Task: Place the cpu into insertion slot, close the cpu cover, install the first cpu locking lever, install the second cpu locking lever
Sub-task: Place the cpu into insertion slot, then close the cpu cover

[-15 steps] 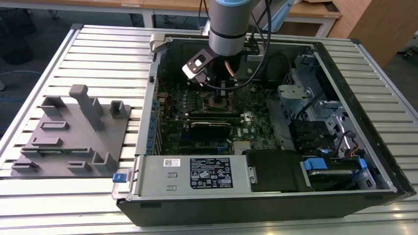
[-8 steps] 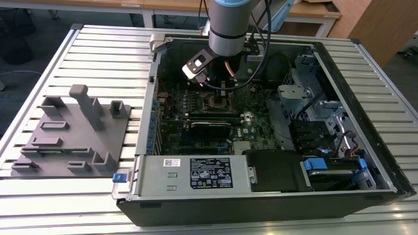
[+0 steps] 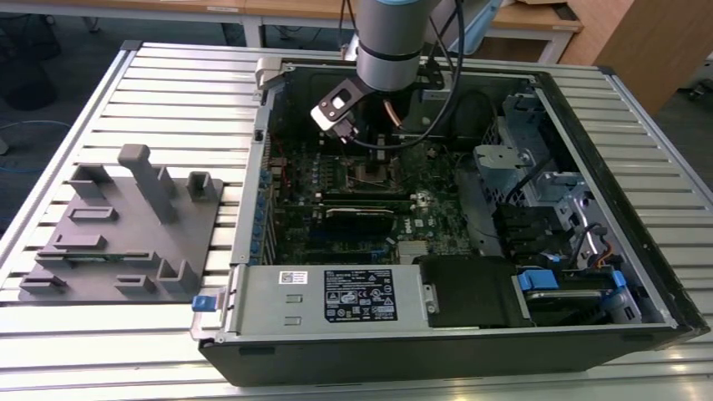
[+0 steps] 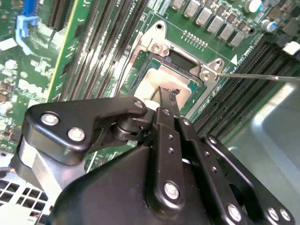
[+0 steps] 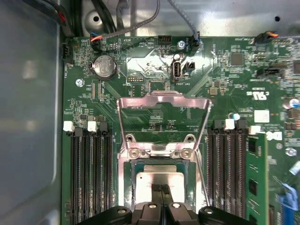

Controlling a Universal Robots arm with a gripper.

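The cpu (image 5: 158,178), a flat silver-grey square, lies in the insertion slot (image 5: 129,187) on the green board. The same cpu (image 4: 154,78) sits inside the slot's silvery rim (image 4: 159,48) in the second wrist view. My gripper (image 5: 161,191) is shut, its thin black fingertips (image 4: 168,97) together right over the cpu's top near one edge. The cpu cover (image 5: 161,98), a silvery frame with a cut-out centre, stands swung open beyond the slot. A thin locking lever (image 4: 253,75) sticks out free beside the slot. In the exterior view the gripper (image 3: 375,150) hangs over the slot (image 3: 376,174).
Long black memory slots (image 5: 89,173) flank the socket on both sides, one holding a green module (image 5: 256,178). The case walls (image 3: 579,142), cables (image 3: 446,109) and drive cage (image 3: 523,167) surround the board. A grey fixture plate (image 3: 123,225) lies at the exterior view's left.
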